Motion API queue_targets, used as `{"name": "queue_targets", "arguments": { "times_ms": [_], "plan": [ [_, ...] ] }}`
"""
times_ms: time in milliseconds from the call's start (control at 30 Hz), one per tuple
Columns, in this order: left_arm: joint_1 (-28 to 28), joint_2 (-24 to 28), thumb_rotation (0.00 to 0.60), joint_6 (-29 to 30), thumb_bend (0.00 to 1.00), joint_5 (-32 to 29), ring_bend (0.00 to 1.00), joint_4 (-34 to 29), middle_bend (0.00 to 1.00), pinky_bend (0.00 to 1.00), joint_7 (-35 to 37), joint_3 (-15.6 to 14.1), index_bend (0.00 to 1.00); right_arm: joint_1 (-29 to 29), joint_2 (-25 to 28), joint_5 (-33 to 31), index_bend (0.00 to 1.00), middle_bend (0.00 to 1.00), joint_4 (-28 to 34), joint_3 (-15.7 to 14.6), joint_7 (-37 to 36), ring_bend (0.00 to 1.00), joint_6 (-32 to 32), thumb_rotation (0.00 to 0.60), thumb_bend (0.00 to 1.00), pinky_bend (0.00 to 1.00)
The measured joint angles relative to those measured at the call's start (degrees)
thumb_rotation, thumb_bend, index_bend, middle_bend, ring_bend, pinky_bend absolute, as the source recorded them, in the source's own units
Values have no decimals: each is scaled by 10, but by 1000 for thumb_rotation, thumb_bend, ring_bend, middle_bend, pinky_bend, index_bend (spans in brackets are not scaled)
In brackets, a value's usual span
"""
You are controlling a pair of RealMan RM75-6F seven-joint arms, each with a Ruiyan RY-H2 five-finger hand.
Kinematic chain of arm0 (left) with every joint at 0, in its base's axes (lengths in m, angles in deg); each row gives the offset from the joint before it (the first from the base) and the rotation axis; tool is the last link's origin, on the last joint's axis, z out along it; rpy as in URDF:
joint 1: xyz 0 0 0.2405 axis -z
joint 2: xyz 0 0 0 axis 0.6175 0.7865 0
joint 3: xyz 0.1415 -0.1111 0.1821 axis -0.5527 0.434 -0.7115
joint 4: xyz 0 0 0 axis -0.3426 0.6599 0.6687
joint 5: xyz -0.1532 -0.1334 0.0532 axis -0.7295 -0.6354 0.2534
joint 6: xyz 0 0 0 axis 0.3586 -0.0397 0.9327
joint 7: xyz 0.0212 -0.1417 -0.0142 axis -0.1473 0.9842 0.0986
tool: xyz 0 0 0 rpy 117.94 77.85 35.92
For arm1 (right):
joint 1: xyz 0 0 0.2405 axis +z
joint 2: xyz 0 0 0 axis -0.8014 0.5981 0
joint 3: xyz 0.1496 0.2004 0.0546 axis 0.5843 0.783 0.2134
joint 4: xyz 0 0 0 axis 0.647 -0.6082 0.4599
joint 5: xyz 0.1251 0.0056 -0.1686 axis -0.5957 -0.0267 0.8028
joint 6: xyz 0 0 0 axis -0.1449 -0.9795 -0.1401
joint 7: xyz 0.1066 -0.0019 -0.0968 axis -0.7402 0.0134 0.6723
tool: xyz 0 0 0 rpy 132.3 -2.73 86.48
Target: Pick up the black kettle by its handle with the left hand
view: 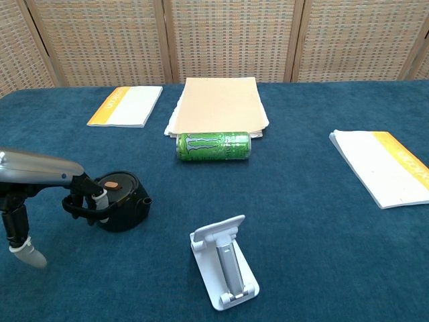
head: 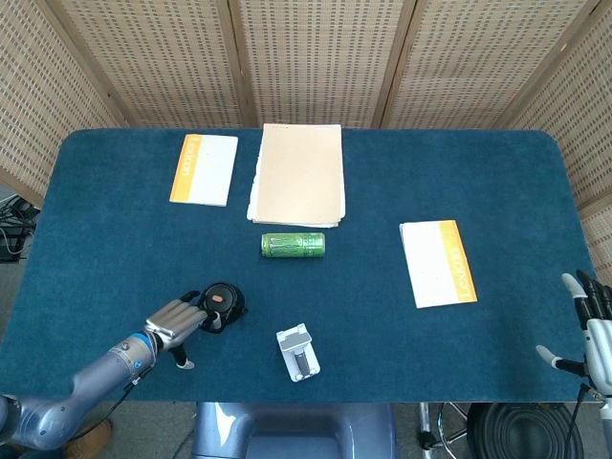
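Observation:
The black kettle [head: 222, 299] [view: 122, 202] stands upright on the blue table, its lid with a brown knob facing up and its handle [view: 79, 204] pointing left. My left hand [head: 175, 320] [view: 82, 195] reaches in from the left. Its fingers [view: 96, 195] curl around the handle loop, while the thumb [view: 27, 253] hangs low and away from it. My right hand [head: 589, 328] hovers off the table's near right corner with its fingers apart and nothing in them; the chest view does not show it.
A green can [head: 294, 245] [view: 213, 145] lies on its side behind the kettle. A white phone stand [head: 298, 352] [view: 224, 268] sits to the kettle's right. A tan paper stack [head: 298, 172] and two orange-and-white booklets [head: 204, 168] [head: 438, 262] lie further off.

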State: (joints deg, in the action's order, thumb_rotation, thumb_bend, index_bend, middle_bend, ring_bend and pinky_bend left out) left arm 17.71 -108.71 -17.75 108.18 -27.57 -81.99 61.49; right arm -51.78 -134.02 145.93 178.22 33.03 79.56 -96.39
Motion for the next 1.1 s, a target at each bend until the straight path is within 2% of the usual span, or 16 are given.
{"name": "queue_targets", "arguments": {
  "times_ms": [500, 567, 667, 733, 833, 933, 1100],
  "plan": [
    [-6, -33, 600, 14, 0, -14, 328, 12, 332, 0, -22, -6, 296, 0, 0, -1, 0, 0, -1, 0, -2, 0, 1, 600, 0, 0],
    [-6, -37, 600, 17, 0, -17, 332, 14, 361, 0, -25, -6, 317, 0, 1, 0, 0, 0, -1, 0, -2, 0, 0, 600, 0, 0],
    [-7, -41, 600, 23, 0, -18, 413, 15, 542, 0, -28, -6, 519, 0, 1, -1, 0, 0, -1, 0, -3, 0, 0, 600, 0, 0],
    [-9, -45, 600, 32, 0, -17, 510, 17, 690, 0, -31, -5, 697, 0, 1, -1, 0, 0, -1, 0, -3, 0, 0, 600, 0, 0],
    [-16, -52, 600, 46, 0, -15, 581, 20, 827, 0, -33, -2, 884, 0, 1, -1, 0, 0, -1, 0, -4, 0, 0, 600, 0, 0],
    [-21, -53, 600, 50, 0, -2, 623, 23, 905, 0, -32, 0, 992, 0, 1, 0, 0, 0, -1, 0, -3, 0, 0, 600, 0, 0],
    [-39, -51, 600, 73, 0, 37, 679, 33, 988, 0, -28, 4, 1000, 0, 1, 1, 0, 0, 0, 0, -3, 0, -1, 600, 0, 0]
  ]
}}
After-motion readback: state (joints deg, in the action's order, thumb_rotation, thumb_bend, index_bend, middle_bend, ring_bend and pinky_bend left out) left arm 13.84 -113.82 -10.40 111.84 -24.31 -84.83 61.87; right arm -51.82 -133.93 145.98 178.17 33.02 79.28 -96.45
